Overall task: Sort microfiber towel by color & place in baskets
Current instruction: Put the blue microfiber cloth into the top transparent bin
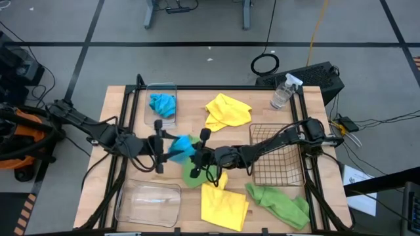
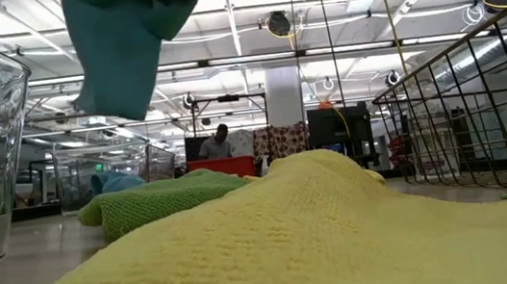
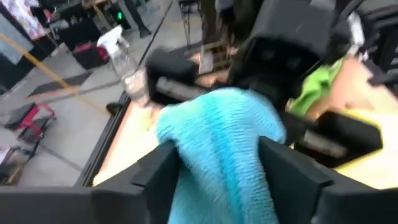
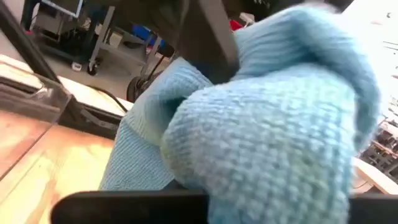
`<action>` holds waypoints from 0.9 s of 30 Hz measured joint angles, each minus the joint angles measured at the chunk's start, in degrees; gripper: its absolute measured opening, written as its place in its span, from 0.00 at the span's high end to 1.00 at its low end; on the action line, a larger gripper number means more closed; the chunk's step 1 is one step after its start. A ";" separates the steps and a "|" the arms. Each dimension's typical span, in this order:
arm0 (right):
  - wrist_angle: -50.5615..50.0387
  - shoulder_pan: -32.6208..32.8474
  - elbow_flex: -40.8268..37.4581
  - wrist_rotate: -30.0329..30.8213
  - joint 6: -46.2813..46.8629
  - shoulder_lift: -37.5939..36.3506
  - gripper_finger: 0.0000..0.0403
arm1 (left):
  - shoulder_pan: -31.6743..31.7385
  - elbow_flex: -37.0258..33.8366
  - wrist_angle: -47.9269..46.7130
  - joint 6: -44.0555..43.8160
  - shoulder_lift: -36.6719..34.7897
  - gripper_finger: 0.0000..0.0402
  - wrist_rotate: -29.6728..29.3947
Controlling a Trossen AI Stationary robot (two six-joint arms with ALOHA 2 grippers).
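right now a blue towel (image 1: 182, 148) hangs in the air over the middle of the surface, between both arms. the right tool (image 1: 199, 156) is clamped on it. the left tool (image 1: 158, 145) has its fingers apart around the cloth. i think the towel is soft, light and floppy, so pinch a bunched fold. the far clear tub (image 1: 172, 118) holds another blue towel (image 1: 162, 103). the near clear tub (image 1: 148, 203) and the wire basket (image 1: 277, 155) hold nothing yet

blue towel (image 2: 120, 42) hanging aloft | yellow towel (image 2: 276, 246) foreground | wire basket (image 2: 468, 111) right
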 joint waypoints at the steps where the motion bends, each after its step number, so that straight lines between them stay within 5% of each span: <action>1: -0.35 0.00 0.00 0.29 -0.08 -0.12 0.96 | -0.56 0.00 -1.57 -0.55 -0.72 0.40 -0.51; 8: -7.29 -0.45 0.03 1.86 4.46 -2.88 0.98 | -3.91 0.00 -11.31 -5.35 -7.20 0.29 -3.49; 13: -14.19 -1.51 0.02 -3.68 14.05 -4.98 0.99 | -5.94 -0.32 -14.28 -8.86 -10.34 0.29 -0.03; 16: -16.17 -3.01 0.01 -9.46 21.23 -5.97 0.99 | -8.23 -2.21 -10.79 -5.15 -10.33 0.29 4.71; 21: -16.10 -7.13 0.02 -22.88 32.08 -6.84 0.99 | -12.00 -6.57 -1.48 1.67 -7.48 0.29 4.70; 27: -17.19 -12.08 0.02 -37.99 43.11 -6.86 0.99 | -17.02 -7.23 4.77 7.68 -1.71 0.29 -8.82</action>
